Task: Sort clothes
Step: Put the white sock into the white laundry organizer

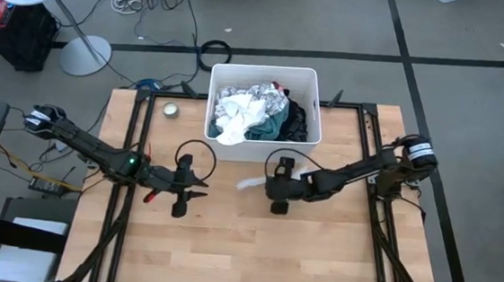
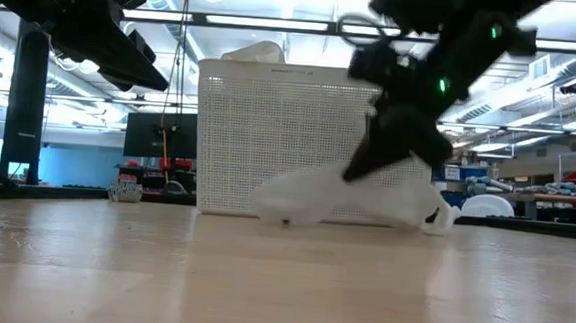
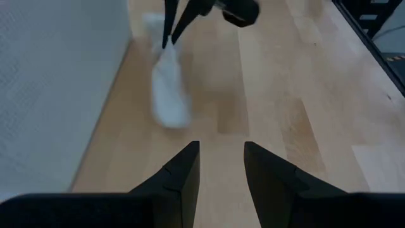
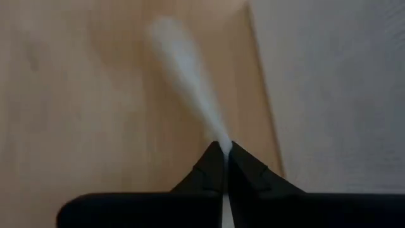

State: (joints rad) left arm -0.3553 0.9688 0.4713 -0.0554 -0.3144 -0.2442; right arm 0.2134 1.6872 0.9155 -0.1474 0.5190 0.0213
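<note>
Right wrist view, right hand (image 4: pixel 223 152) pinching white sock (image 4: pixel 183 63)

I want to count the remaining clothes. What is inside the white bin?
The white bin holds a heap of clothes: white pieces on top, a teal one and a black one at the side. Anything beneath them is covered.
</note>
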